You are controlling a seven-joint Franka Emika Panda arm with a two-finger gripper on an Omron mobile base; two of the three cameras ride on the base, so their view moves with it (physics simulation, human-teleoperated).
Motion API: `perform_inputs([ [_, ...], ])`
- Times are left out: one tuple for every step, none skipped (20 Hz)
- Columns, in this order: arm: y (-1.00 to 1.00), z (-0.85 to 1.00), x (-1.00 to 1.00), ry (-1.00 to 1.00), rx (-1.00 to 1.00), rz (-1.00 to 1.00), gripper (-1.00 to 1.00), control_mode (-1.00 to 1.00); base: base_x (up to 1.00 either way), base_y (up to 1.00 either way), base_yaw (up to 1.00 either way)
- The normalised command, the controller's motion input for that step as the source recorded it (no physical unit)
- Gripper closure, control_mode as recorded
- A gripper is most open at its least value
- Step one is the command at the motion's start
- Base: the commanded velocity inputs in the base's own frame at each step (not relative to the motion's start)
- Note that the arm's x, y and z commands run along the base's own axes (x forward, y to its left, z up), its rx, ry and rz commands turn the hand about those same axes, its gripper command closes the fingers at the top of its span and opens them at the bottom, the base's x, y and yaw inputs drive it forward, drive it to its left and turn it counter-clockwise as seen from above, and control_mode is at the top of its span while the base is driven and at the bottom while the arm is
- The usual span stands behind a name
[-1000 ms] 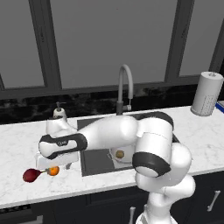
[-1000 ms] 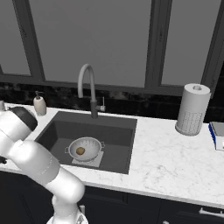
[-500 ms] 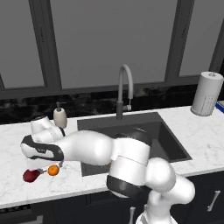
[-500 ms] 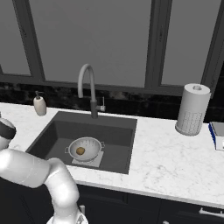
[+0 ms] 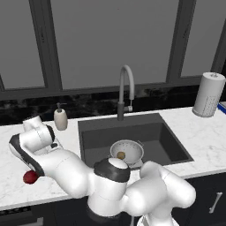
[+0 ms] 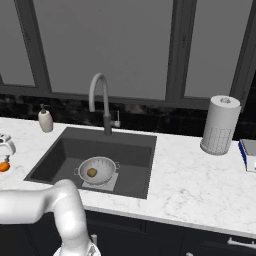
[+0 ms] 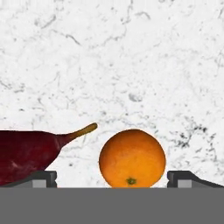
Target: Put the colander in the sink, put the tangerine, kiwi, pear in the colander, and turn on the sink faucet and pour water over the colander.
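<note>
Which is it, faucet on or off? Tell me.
Off. No stream falls from the sink faucet spout toward the colander in either base view.

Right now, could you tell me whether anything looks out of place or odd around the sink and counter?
Nothing stands out. The colander sits upright in the sink with the kiwi inside. The tangerine and pear lie on the marble counter, the tangerine between the open fingers. No spills or damage.
</note>
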Motion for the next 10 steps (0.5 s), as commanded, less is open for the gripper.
perform_inputs([
  [-0.13,-0.10,0.01,0.02,0.00,0.00,-1.00,-1.00,0.00,0.00,0.00],
  [-0.21,-0.10,0.00,0.02,0.00,0.00,-1.00,-1.00,0.00,0.00,0.00],
  [-0.19,-0.11,0.00,0.01,0.00,0.00,-1.00,-1.00,0.00,0.00,0.00],
  [-0.17,-0.16,0.00,0.00,0.00,0.00,-1.00,-1.00,0.00,0.00,0.00],
  [-0.14,-0.21,0.00,0.00,0.00,0.00,-1.00,-1.00,0.00,0.00,0.00],
  [-0.09,-0.26,0.00,0.00,0.00,0.00,-1.00,-1.00,0.00,0.00,0.00],
  [-0.10,-0.24,0.00,0.00,0.00,0.00,-1.00,-1.00,0.00,0.00,0.00],
  [-0.12,-0.24,0.00,0.00,0.00,0.00,-1.00,-1.00,0.00,0.00,0.00],
  [-0.14,-0.21,0.00,0.00,0.00,0.00,-1.00,-1.00,0.00,0.00,0.00],
  [-0.12,-0.20,0.00,0.00,0.00,0.00,-1.00,-1.00,0.00,0.00,0.00],
])
